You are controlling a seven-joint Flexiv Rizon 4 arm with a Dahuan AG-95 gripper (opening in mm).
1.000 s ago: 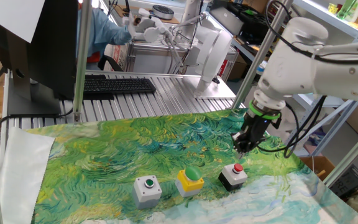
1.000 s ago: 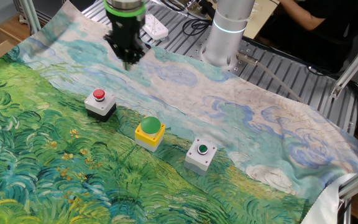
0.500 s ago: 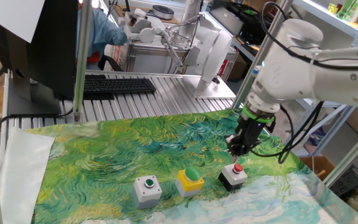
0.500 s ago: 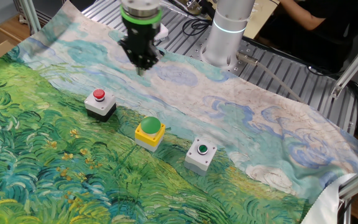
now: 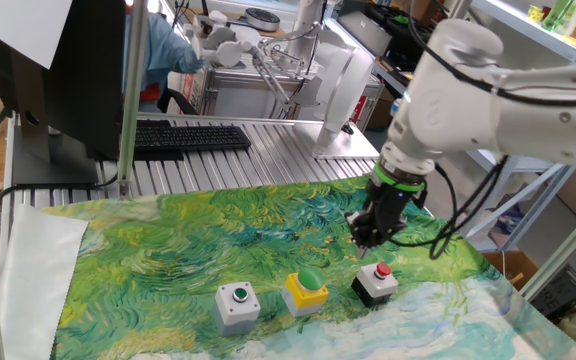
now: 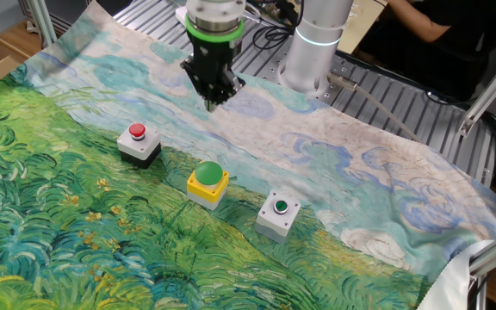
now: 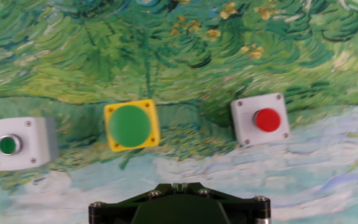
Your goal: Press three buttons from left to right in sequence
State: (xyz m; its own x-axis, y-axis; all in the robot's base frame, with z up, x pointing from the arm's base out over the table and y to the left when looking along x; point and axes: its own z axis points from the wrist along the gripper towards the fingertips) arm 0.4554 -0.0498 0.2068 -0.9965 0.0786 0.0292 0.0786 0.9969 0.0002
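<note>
Three push-button boxes are seen standing in a row on a painted cloth (image 5: 218, 240) of green and blue swirls that is spread over the table. The grey box (image 5: 237, 305) with its small green button in a white ring is placed at one end of the row, the yellow box (image 5: 306, 291) with the large green dome in the middle, and the black box (image 5: 376, 282) with the small red button at the other end; the boxes are set near one another but apart, none touching. In one fixed view the row is found close to the near edge of the cloth, where the pattern turns pale blue and white. The gripper (image 5: 365, 237) is held pointing straight down above the cloth, clear of all three boxes, behind the row and nearest to the yellow box. Its fingers are brought fully together, and nothing is clamped between them. In the hand view all three boxes are seen from above, with the yellow box nearest the middle. A black keyboard (image 5: 190, 138) is seen on the ribbed metal table beyond the far edge of the cloth.
</note>
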